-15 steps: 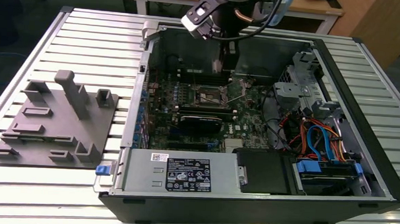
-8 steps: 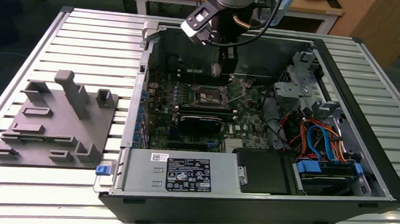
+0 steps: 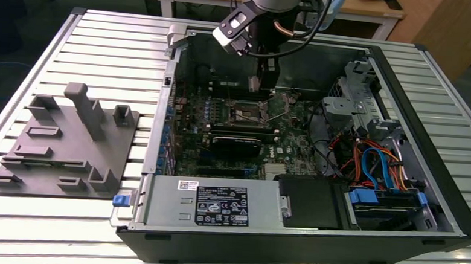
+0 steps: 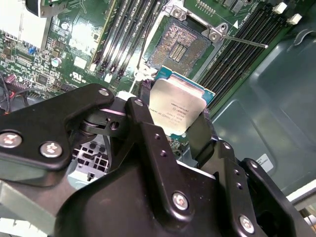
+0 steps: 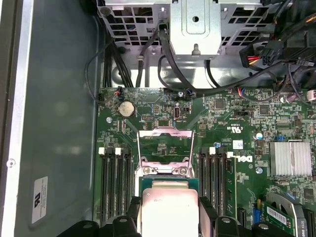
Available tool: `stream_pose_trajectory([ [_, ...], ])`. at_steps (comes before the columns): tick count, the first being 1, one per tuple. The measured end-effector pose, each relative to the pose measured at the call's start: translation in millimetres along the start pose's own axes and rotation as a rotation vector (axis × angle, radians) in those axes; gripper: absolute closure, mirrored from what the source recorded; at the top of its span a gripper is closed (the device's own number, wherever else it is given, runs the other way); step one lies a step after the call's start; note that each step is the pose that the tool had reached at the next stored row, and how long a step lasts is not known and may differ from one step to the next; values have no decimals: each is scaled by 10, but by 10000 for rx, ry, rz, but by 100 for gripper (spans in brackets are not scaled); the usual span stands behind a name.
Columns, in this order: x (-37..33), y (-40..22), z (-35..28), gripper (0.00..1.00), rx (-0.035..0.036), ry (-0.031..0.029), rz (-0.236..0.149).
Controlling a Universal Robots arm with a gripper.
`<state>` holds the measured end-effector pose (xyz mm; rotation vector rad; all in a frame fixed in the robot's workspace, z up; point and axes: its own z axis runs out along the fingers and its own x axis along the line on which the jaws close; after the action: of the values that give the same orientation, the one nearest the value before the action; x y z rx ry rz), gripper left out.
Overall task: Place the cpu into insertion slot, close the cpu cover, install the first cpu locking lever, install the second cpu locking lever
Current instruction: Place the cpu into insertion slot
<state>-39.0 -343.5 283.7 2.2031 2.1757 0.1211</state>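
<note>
The cpu [image 4: 180,103] is sitting between the two black fingers [image 4: 148,131] of the gripper [image 4: 173,112]. The gripper is squeezing it by its edges, and its shiny grey top is showing in both wrist views. The cpu is hanging in the air, tipped a bit, just above the insertion slot [image 4: 183,45]. It is not touching the slot. The slot is lying open with its little gold dots showing. The cpu cover [image 5: 165,132] is flipped open to the right of the slot in the exterior view. A thin locking lever [image 4: 244,42] is sticking out to one side.

In the exterior view, the arm [image 3: 266,6] is coming straight down from above into the open computer case [image 3: 438,179]. The gripper is pointing down over the green board [image 3: 283,152].

The case is lying on its side on a desk [image 3: 78,45] made of long metal strips. A wooden panel [image 3: 451,28] is standing behind the desk.

Long black memory slots [image 4: 123,34] are running along both sides of the insertion slot. Blue and orange wires [image 3: 375,163] are bunching up at the exterior view's right. A grey box [image 3: 207,203] is sitting at the near end of the case. A grey tray with blocks [image 3: 65,153] is lying on the desk at the exterior view's left.
</note>
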Motion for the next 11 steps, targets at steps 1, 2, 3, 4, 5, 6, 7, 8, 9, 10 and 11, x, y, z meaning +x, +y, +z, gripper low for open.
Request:
stream_pose_trajectory([
  [1, 0, 0, 2, 46, -1, 2, 0],
  [2, 0, 0, 4, 46, -1, 2, 0],
  [3, 0, 0, 4, 46, -1, 2, 0],
  [4, 0, 0, 4, 46, -1, 3, 0],
  [5, 0, 0, 4, 46, -1, 2, 0],
  [6, 0, 0, 4, 46, -1, 2, 0],
  [7, 0, 0, 5, 46, -2, 3, 0],
  [8, 0, 0, 5, 46, -1, 2, 0],
  [9, 0, 0, 5, 46, -1, 3, 0],
  [10, 0, 0, 6, 46, -1, 3, 0],
  [11, 0, 0, 6, 46, -1, 2, 0],
])
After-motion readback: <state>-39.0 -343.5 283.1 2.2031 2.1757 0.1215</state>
